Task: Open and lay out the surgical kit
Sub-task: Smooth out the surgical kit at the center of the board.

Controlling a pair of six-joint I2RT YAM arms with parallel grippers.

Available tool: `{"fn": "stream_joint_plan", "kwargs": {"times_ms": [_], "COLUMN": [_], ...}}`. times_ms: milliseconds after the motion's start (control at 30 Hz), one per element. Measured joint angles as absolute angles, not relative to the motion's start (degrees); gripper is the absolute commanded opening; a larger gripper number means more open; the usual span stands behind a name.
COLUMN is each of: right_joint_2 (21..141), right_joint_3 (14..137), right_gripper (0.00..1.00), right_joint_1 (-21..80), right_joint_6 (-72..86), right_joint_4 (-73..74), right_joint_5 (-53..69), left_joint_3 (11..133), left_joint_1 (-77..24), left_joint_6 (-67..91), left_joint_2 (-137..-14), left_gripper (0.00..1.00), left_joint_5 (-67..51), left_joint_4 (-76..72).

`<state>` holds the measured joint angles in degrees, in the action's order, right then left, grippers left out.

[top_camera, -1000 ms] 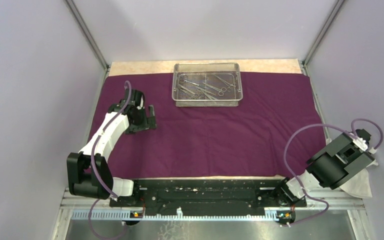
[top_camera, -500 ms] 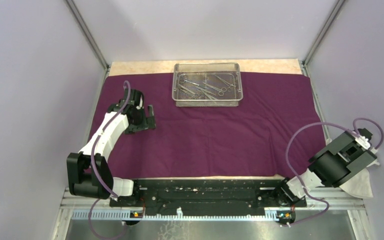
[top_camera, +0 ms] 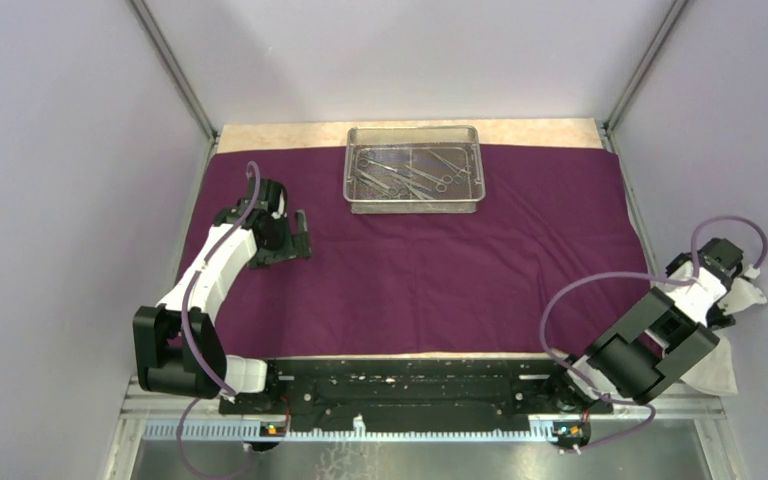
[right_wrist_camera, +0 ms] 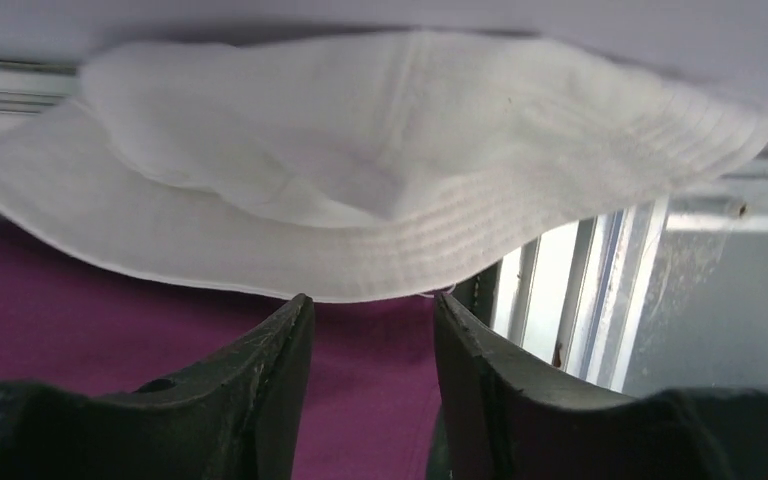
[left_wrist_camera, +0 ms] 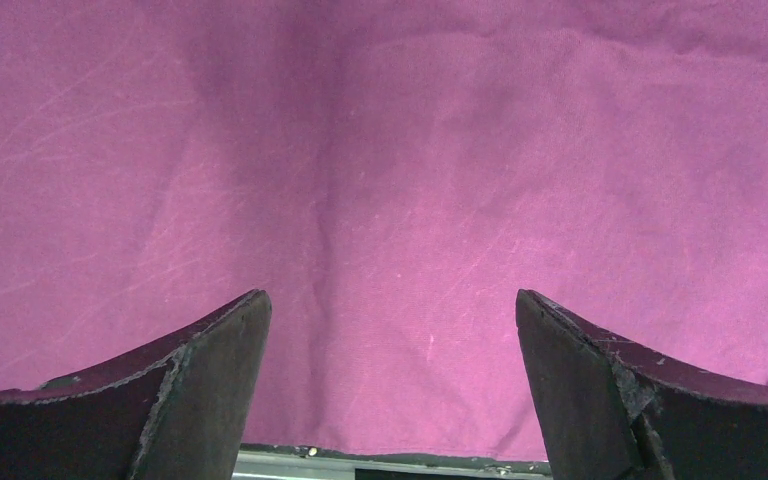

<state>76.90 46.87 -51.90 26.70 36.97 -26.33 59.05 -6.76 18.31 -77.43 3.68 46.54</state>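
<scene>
A: Two grippers here. How do their jaws stand?

B: The left gripper is spread wide. Its dark wedge-shaped fingers, rough along the edges, stand well apart with nothing between them. Below them is only the large dark purple cloth wrap, a fine weave with faint creases.

A: And the other?

B: The right gripper is at the table's right edge, jaws parted and gripping nothing. The thick, ribbed hem of a crumpled white cloth runs right at its fingertips. I cannot tell whether they touch it.

A: Where is the kit?

B: The wrap lies unfolded and flat over most of the table, softly wrinkled. A pale tan strip of tabletop shows beyond it. At the middle of the wrap's far edge stands the rectangular silver wire-mesh tray, shallow and open-topped. Inside it, the slim steel scissor-like instruments lie crossed over one another. A few ring handles are visible, but the pieces are too small to count.
</scene>
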Motion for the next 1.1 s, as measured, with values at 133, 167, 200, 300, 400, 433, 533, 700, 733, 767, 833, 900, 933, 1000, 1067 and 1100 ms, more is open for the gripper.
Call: {"fn": "stream_joint_plan", "kwargs": {"times_ms": [133, 167, 200, 300, 400, 433, 533, 700, 733, 767, 833, 900, 933, 1000, 1067, 1100], "right_joint_2": [75.26, 75.24, 75.13, 74.48, 74.43, 74.59, 76.14, 77.38, 77.14, 76.58, 75.33, 74.41, 74.17, 73.97, 73.97, 74.02], "right_joint_3": [47.4, 47.66, 47.77, 47.81, 48.34, 48.71, 49.89, 49.36, 49.1, 48.51, 47.64, 47.0, 46.65, 45.54, 44.25, 43.72], "right_gripper": [0.43, 0.4, 0.3, 0.13, 0.11, 0.12, 0.17, 0.32, 0.35, 0.38, 0.38, 0.38, 0.36, 0.29, 0.2, 0.17], "right_joint_1": [-49.08, -48.23, -47.44, -45.69, -45.39, -45.21, -44.25, -42.94, -42.76, -42.59, -42.33, -42.11, -42.11, -42.11, -42.11, -42.11], "right_joint_6": [24.4, 23.55, 22.76, 18.57, 13.67, 11.81, 6.94, 0.73, 0.01, -1.32, -3.05, -4.8, -5.61, -7.09, -8.12, -8.67], "right_joint_4": [35.77, 35.79, 35.62, 35.18, 35.29, 35.35, 35.18, 34.68, 34.44, 33.91, 33.19, 32.25, 31.7, 30.28, 29.43, 29.32], "right_joint_5": [-26.98, -27.22, -27.22, -26.72, -27.66, -28.12, -29.32, -26.61, -25.61, -23.83, -22.37, -22.04, -21.87, -21.69, -21.56, -21.54], "left_joint_3": [59.09, 59.09, 59.09, 59.09, 59.07, 58.94, 58.37, 58.28, 58.28, 58.26, 58.04, 57.82, 57.82, 57.78, 57.69, 57.63], "left_joint_1": [-6.74, -6.72, -6.72, -6.72, -6.72, -6.72, -6.72, -6.72, -6.72, -6.72, -6.72, -6.72, -6.72, -6.72, -6.72, -6.74], "left_joint_6": [18.31, 18.28, 18.28, 18.28, 18.28, 18.28, 18.28, 18.28, 18.26, 18.26, 18.26, 18.24, 18.24, 18.15, 18.0, 17.93], "left_joint_2": [-77.41, -77.41, -77.41, -77.41, -77.34, -77.23, -76.55, -76.23, -76.23, -76.2, -76.07, -75.77, -75.66, -75.46, -75.22, -75.09], "left_gripper": [0.99, 0.99, 0.99, 0.99, 0.99, 0.99, 0.99, 0.99, 0.99, 0.99, 0.99, 0.99, 0.99, 0.99, 0.99, 0.99], "left_joint_5": [3.11, 2.83, 2.52, 1.89, 1.28, 1.13, 0.45, -0.43, -0.45, -0.51, -0.58, -0.56, -0.56, -0.56, -0.56, -0.56], "left_joint_4": [46.52, 46.46, 46.35, 46.0, 45.58, 45.25, 44.91, 44.58, 44.58, 44.56, 44.4, 44.38, 44.36, 44.29, 44.23, 44.25]}}
